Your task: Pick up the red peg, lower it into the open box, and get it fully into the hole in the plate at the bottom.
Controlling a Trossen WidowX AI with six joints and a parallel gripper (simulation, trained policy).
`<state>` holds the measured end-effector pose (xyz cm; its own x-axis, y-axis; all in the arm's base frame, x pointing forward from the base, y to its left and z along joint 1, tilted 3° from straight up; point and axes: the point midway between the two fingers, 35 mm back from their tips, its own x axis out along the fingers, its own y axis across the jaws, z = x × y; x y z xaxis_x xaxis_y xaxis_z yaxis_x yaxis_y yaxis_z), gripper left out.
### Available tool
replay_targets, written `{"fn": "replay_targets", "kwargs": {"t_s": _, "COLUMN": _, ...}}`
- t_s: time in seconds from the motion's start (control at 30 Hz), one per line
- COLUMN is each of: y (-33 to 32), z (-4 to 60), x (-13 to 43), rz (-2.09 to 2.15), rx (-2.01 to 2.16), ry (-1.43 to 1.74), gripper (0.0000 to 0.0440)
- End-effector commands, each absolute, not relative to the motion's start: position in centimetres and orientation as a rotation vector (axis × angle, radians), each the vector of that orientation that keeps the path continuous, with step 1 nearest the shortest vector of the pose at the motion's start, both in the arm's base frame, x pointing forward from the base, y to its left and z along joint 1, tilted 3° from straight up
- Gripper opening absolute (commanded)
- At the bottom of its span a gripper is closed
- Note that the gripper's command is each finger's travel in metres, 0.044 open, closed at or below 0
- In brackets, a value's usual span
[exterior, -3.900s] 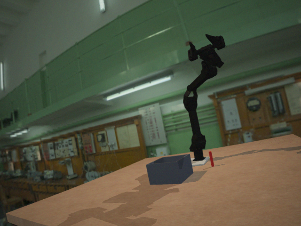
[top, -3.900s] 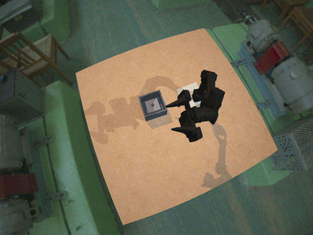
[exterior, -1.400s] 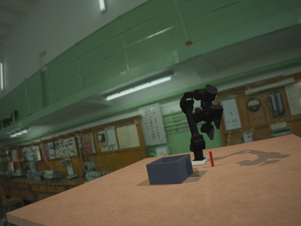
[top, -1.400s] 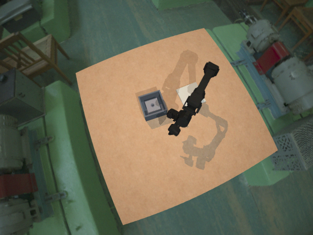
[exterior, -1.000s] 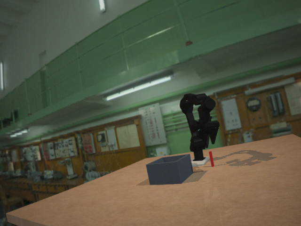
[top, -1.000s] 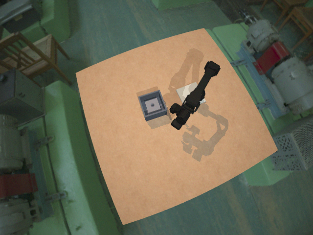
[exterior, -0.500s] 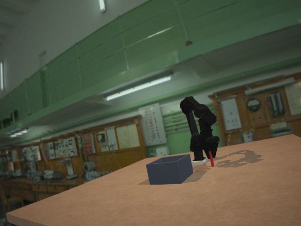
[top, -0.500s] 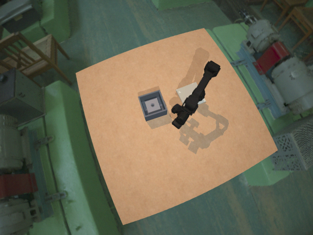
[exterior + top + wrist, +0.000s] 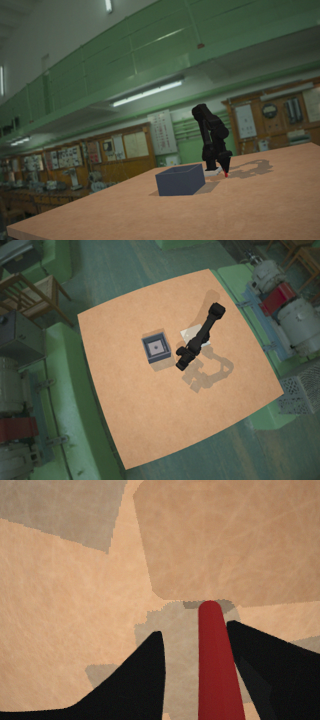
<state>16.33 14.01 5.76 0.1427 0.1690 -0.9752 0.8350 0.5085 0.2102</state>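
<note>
The red peg [image 9: 226, 175] [image 9: 215, 670] stands upright on the table beside the box; the top view does not show it under the arm. My gripper [image 9: 226, 170] [image 9: 194, 634] points down around the peg's upper part, partly open. In the wrist view the peg is between the fingers, close against the right finger, with a clear gap to the left one. The open blue-grey box [image 9: 159, 358] [image 9: 178, 184] stands apart from the gripper. The pale plate [image 9: 160, 351] at its bottom has a small round hole [image 9: 155, 347] in the middle, with no peg in it.
A white base plate [image 9: 189, 332] [image 9: 212, 173] lies under the foot of the arm [image 9: 204, 333] [image 9: 206, 134]. The box walls rise between the gripper and the plate with the hole. Shadows of the arm fall on the tabletop [image 9: 144, 407] [image 9: 129, 206].
</note>
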Motion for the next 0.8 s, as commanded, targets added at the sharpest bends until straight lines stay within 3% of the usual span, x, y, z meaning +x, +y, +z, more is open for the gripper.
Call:
{"fn": "replay_targets", "kwargs": {"t_s": 0.0, "y": 13.9, "z": 5.6, "x": 16.1, "rz": -0.605, "rx": 0.961, "ry": 1.399, "gripper": 0.0081}}
{"fn": "replay_targets", "kwargs": {"t_s": 0.1, "y": 13.8, "z": 5.5, "x": 16.1, "rz": -0.607, "rx": 0.969, "ry": 1.414, "gripper": 0.001}}
{"fn": "replay_targets", "kwargs": {"t_s": 0.77, "y": 10.9, "z": 13.8, "x": 21.1, "rz": -0.482, "rx": 0.899, "ry": 1.191, "gripper": 0.0}}
